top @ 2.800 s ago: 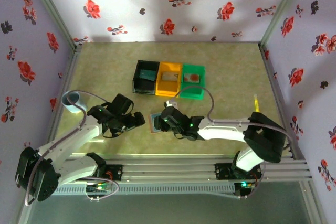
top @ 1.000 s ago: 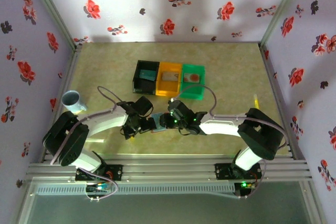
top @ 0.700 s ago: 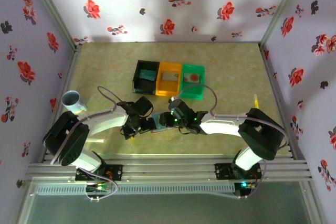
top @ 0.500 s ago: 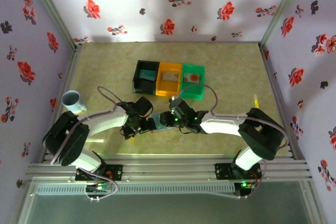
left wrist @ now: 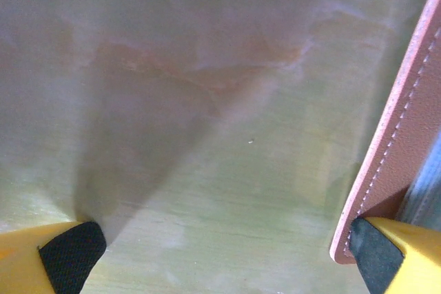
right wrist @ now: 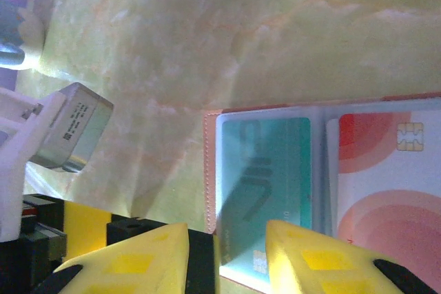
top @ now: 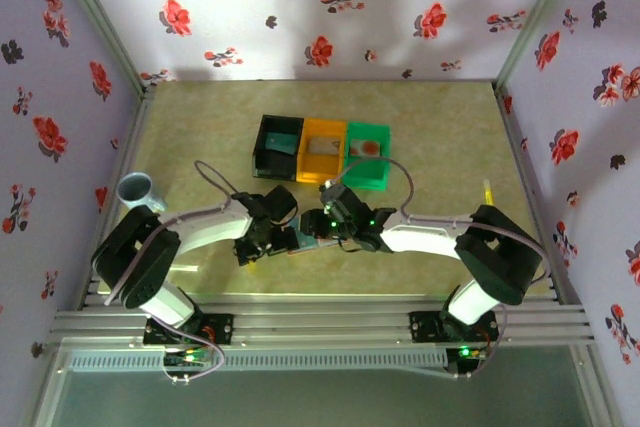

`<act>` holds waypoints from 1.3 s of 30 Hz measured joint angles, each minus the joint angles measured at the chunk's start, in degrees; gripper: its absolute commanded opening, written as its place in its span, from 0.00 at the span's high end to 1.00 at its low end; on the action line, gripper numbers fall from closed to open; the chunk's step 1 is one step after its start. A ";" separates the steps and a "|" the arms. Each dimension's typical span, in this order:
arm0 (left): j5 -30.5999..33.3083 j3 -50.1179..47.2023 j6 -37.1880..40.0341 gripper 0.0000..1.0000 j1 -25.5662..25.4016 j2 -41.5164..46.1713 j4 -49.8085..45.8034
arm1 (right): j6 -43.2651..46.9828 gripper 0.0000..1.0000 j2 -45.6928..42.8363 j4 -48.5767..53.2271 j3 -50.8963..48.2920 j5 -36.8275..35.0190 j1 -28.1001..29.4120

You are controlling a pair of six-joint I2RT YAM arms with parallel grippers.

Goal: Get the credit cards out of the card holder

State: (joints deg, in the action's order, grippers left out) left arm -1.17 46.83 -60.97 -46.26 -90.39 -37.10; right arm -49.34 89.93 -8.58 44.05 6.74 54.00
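The card holder (right wrist: 210, 170) lies open on the table, pink outside and blue-grey inside. Two credit cards sit in its pockets: a teal-green one (right wrist: 265, 177) on the left and a pale one with orange-red patches (right wrist: 386, 184) on the right. My right gripper (right wrist: 241, 263) hovers just over the holder's left edge with its jaws partly open. One finger is outside that edge and the other is over the teal card. My left gripper (left wrist: 224, 259) is wide open low over the table. Its right pad (left wrist: 375, 256) touches the holder's stitched pink edge (left wrist: 403, 129). From above, both grippers (top: 268, 245) (top: 318, 230) meet at the holder (top: 298, 238).
Black (top: 263, 152), orange (top: 322, 177) and green (top: 367, 179) bins stand in a row behind the holder, each with something small inside. A blue mug (top: 135, 190) is at the left edge and a thin yellow object (top: 487, 195) at the right.
The left arm has swung in from the left until its open gripper reaches the holder's edge. The right gripper has edged slightly toward the bins, still over the holder.
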 measured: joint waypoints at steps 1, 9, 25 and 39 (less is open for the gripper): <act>0.09 0.13 -0.02 0.00 -0.11 -0.15 -0.13 | -0.22 0.64 0.09 -0.02 0.09 0.13 0.00; 0.72 0.33 -0.24 0.00 -0.63 -0.48 -0.26 | -0.24 0.65 1.62 0.26 0.15 0.22 -0.26; 1.16 0.26 -0.26 0.00 -1.01 -0.48 -0.17 | -0.20 0.68 3.98 -1.05 0.15 2.29 -1.31; 1.27 0.15 -0.26 0.00 -1.11 -0.46 -0.04 | -0.20 0.71 6.60 -3.61 -0.28 2.71 -2.38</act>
State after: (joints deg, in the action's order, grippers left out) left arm 0.10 46.98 -61.23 -47.37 -90.85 -37.15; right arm -49.54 96.53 -12.19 43.77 9.45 51.62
